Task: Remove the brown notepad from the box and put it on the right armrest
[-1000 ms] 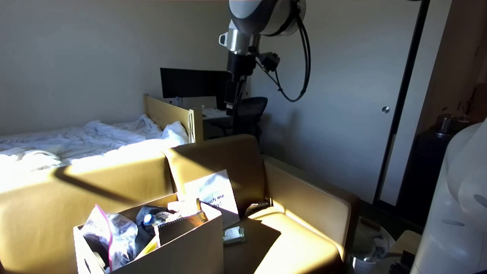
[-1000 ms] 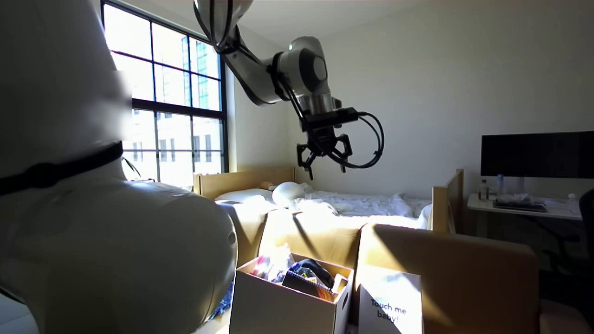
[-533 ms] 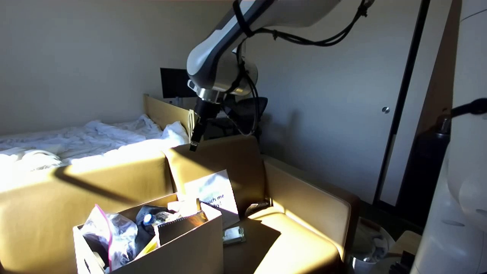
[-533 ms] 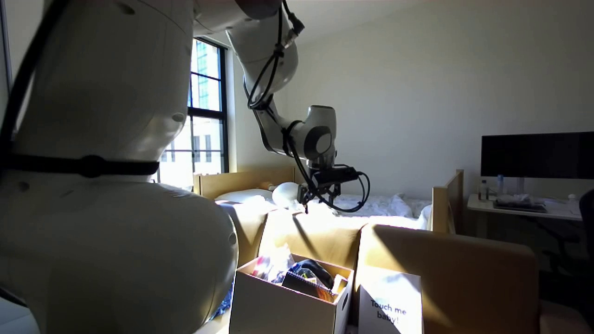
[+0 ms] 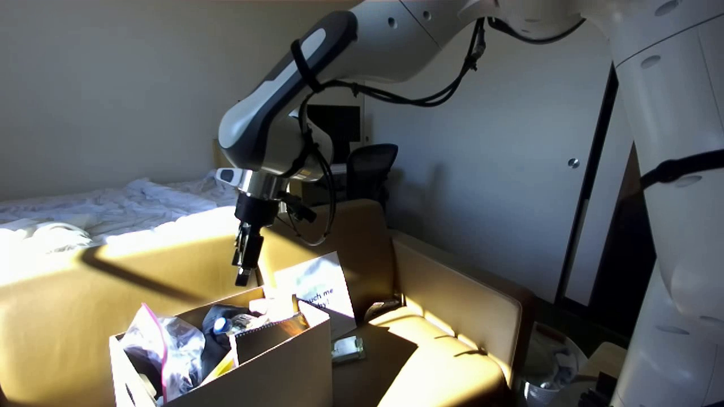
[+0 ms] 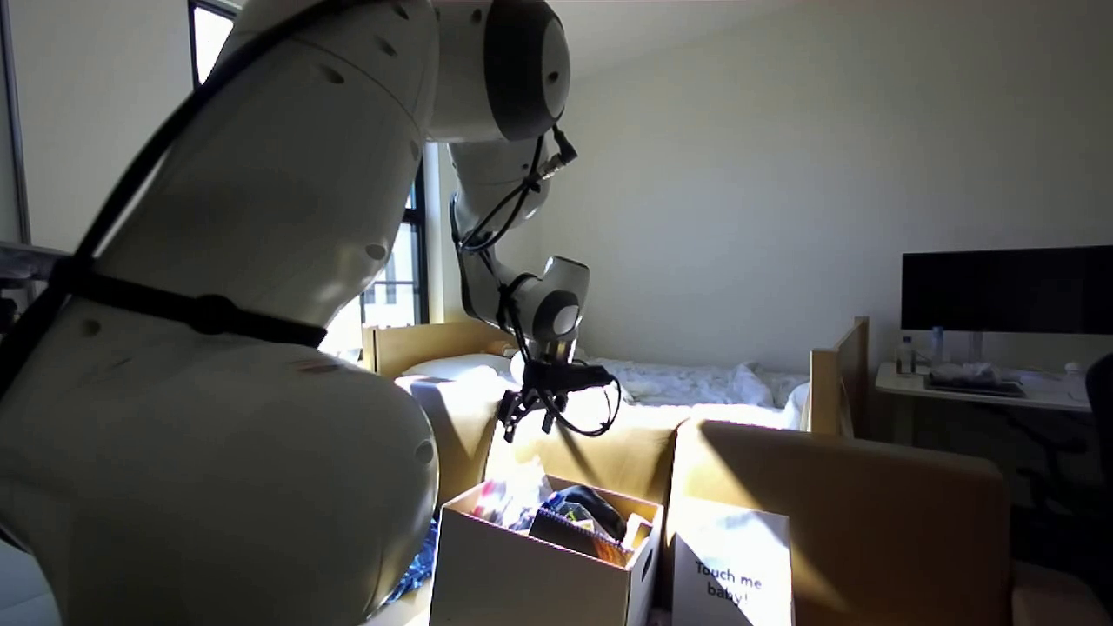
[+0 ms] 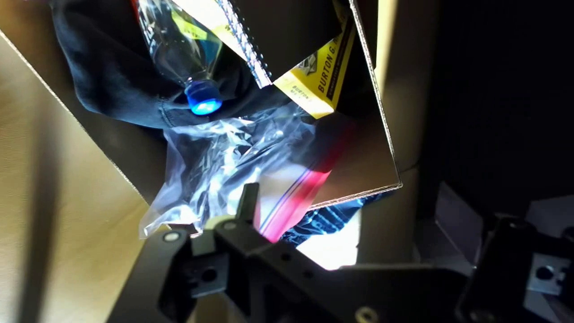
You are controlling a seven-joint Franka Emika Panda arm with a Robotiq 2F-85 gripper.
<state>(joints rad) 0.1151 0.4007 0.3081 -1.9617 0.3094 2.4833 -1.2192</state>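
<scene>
Below the jaws, which stood wide apart with nothing between them, sat the box (image 5: 294, 373), and the brown notepad (image 5: 263, 342) stuck up on a tilt among its contents. The crowding, with the yellow packet (image 7: 320, 89) and the plastic bag (image 7: 215, 161) close by, probably held the pad on edge, its wire binding (image 7: 244, 42) uppermost where a pinch could reach it. The jaws pointed down, presumably spread to straddle that edge, though one hung over the bag and likely needed to move across first. Well off to the side of the jaws lay the right armrest (image 5: 459, 308), the goal. The box hid the pad's lower part, its far end ran out of the wrist view, and the other jaw was nearly lost in shadow.
</scene>
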